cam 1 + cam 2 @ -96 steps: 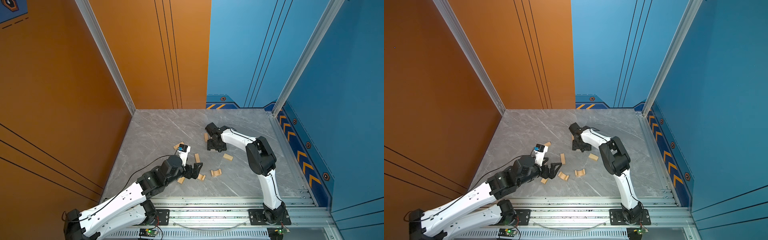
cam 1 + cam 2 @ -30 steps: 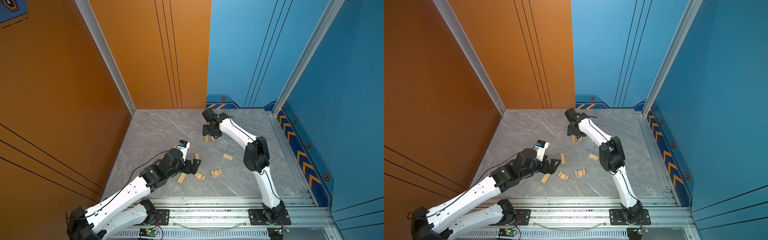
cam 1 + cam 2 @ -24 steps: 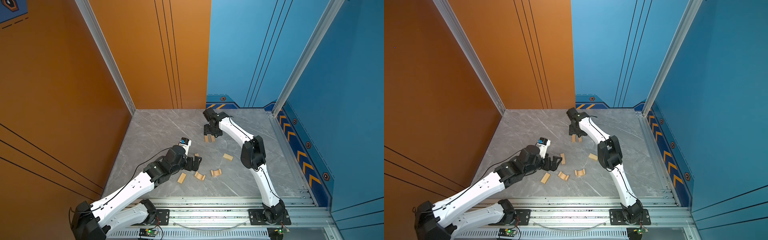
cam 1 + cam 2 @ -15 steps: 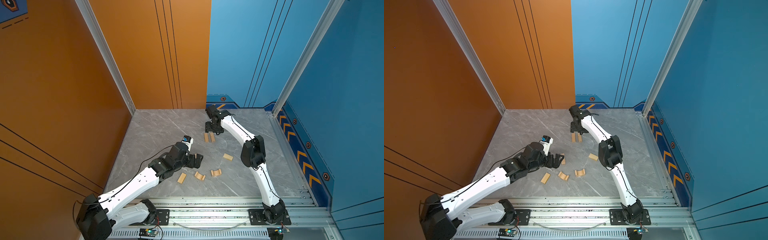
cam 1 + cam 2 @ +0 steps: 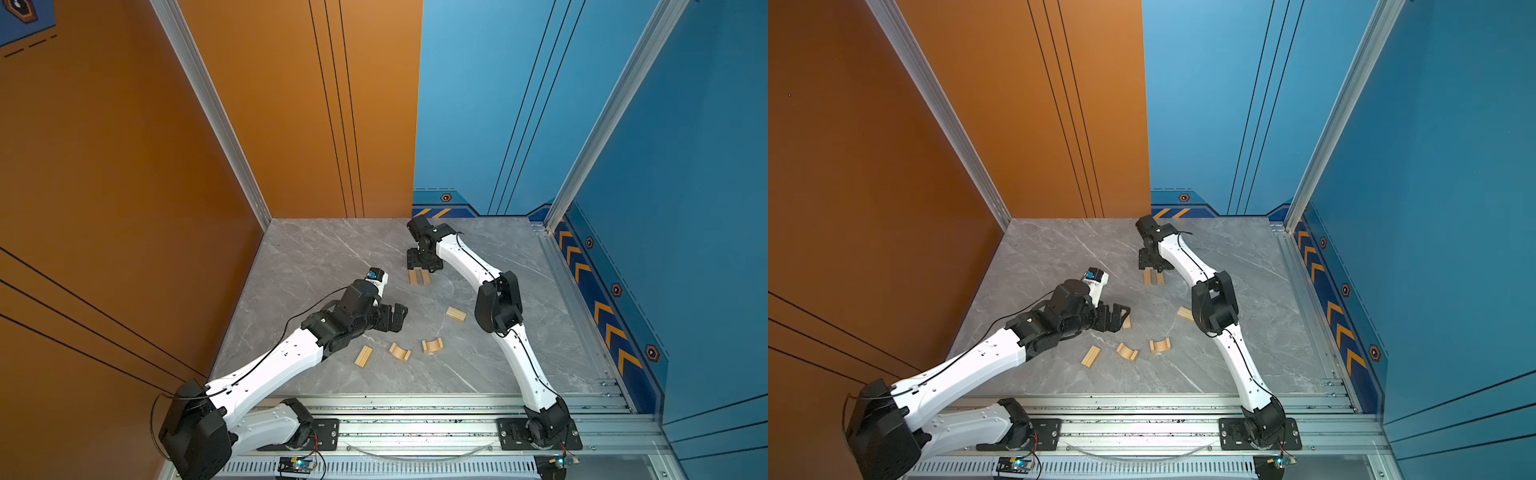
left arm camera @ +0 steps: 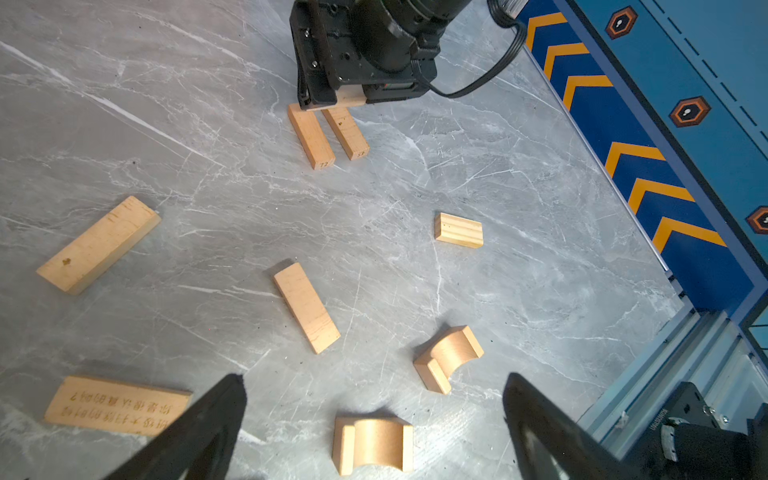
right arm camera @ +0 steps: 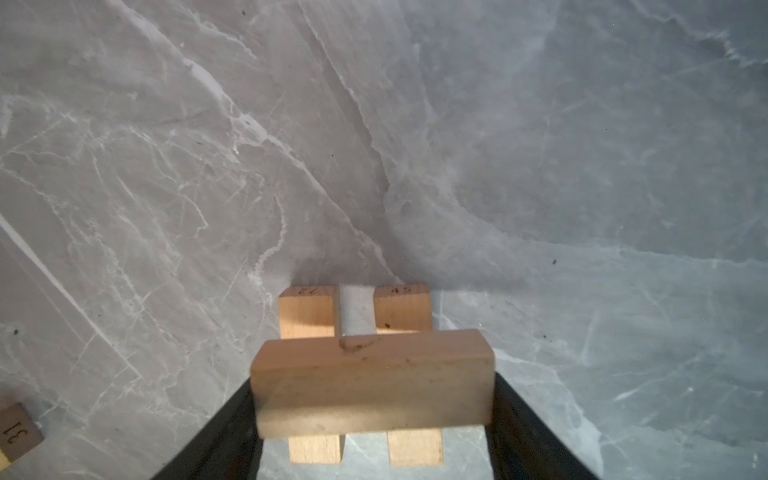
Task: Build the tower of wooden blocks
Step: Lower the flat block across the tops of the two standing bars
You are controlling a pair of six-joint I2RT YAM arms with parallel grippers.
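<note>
The right gripper (image 7: 374,399) is clamped on a short wooden bar (image 7: 374,374), with its black fingers (image 7: 224,428) pressed to the bar's two ends. The bar is held crosswise over a pair of bars (image 7: 307,311) that lie side by side on the grey table (image 7: 540,166) with a narrow gap between them. Whether it rests on the pair or hangs just above cannot be told. In both top views this spot is toward the back of the table.

The left gripper (image 6: 374,386) hangs nearer the front with its jaws spread wide, holding nothing. Closest to it lie two arch blocks (image 6: 372,444). Farther out are a flat block (image 6: 306,306) and a grooved slab (image 6: 458,229). Off to one side are a long block (image 6: 97,245) and a printed slab (image 6: 116,405). All of these lie loose, well apart from the pair.
</note>
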